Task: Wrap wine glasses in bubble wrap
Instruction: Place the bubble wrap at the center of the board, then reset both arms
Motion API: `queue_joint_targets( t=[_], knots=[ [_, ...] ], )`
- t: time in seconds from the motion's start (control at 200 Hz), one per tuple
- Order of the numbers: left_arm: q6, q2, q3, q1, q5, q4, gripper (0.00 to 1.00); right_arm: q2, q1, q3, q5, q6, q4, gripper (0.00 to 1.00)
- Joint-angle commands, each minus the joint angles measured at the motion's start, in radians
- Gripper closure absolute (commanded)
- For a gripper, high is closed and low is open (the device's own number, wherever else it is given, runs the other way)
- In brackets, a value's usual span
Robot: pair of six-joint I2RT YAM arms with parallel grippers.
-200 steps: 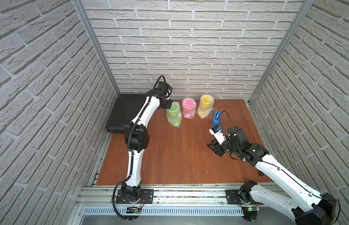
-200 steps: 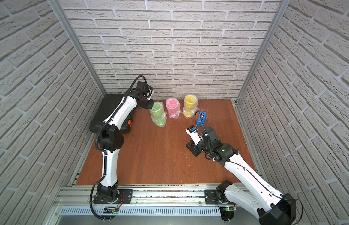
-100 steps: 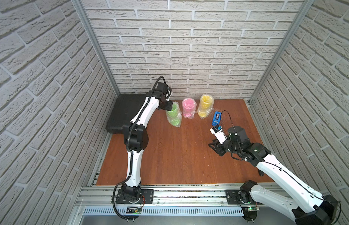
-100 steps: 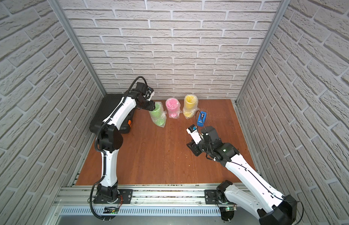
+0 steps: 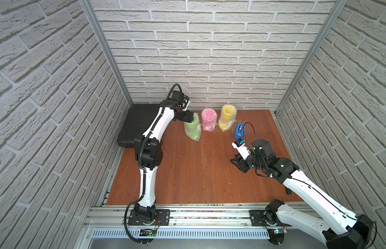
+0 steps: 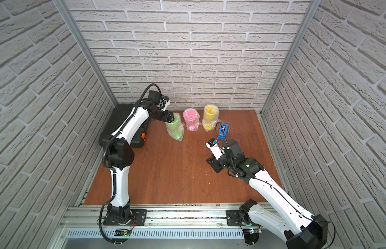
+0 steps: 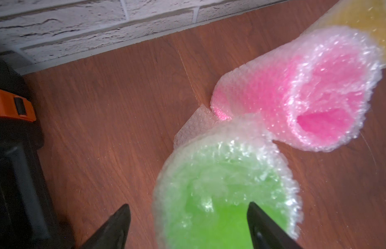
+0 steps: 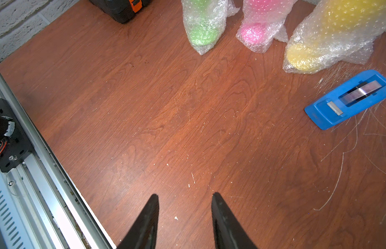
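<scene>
Table: wood top (image 5: 187, 172), bare across the middle and front (the widest free room lies between the two arms).
Back edge: three goblets stand in a row just before the brick wall (image 5: 209, 86), each in its own sleeve of wrap (image 7: 196, 122).
Green goblet: (image 5: 192, 129) leftmost in the row, near the case (image 5: 136, 125) that fills the left rear corner; its wrap looks to meet the pink one's low down.
Pink goblet: (image 5: 208, 120) in the middle, close to its neighbours on both sides.
Yellow goblet: (image 5: 226, 117) rightmost, with the dispenser (image 5: 239, 131) just in front, to its right.
Front edge: rail (image 5: 198, 215) runs along the whole near side and carries both arm bases.
Left gripper: (image 5: 189, 117) at the open top of the green sleeve, jaws spread wide and gripping nothing; in the wrist view one finger (image 7: 120, 224) hangs outside the sleeve over bare wood, the other over the green mouth.
Right gripper: (image 5: 238, 165) well above bare wood in the right half, well apart from the goblets, jaws partly apart with only table between them.
Change, left: a second ago the jaws were pinched together at the green sleeve's top; now they stand released, the arm almost where it was.
Change, right: hardly any; same place, same gap.
Change, goblets: the row and the dispenser lie as before.
</scene>
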Motion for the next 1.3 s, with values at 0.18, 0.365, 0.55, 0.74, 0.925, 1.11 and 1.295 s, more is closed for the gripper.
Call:
queue_joint_targets(
  t=[0.18, 0.365, 0.55, 0.74, 0.925, 1.11, 1.295],
  knots=[
    [-0.019, -0.147, -0.059, 0.013, 0.057, 0.114, 0.15, 0.001, -0.004, 0.029, 0.036, -0.009, 0.017, 0.58],
    [-0.015, -0.295, -0.216, 0.015, -0.051, 0.214, 0.02, 0.028, -0.035, 0.019, 0.224, -0.017, 0.07, 0.37],
    [0.014, -0.514, -0.562, 0.027, -0.186, 0.386, 0.02, 0.099, -0.159, -0.021, 0.381, 0.006, 0.214, 0.03],
    [-0.009, -0.728, -0.962, 0.034, -0.386, 0.548, 0.02, 0.192, -0.303, -0.084, 0.407, 0.034, 0.411, 0.0],
    [-0.095, -0.914, -1.371, 0.065, -0.593, 0.778, 0.02, 0.302, -0.41, -0.175, 0.405, 0.072, 0.65, 0.0],
    [-0.079, -0.999, -1.632, 0.171, -0.553, 1.022, 0.02, 0.394, -0.457, -0.331, 0.375, 0.085, 1.046, 0.0],
    [0.004, -0.882, -1.907, 0.279, -0.32, 1.715, 0.02, 0.498, -0.493, -0.437, 0.197, 0.057, 1.32, 0.03]
  ],
)
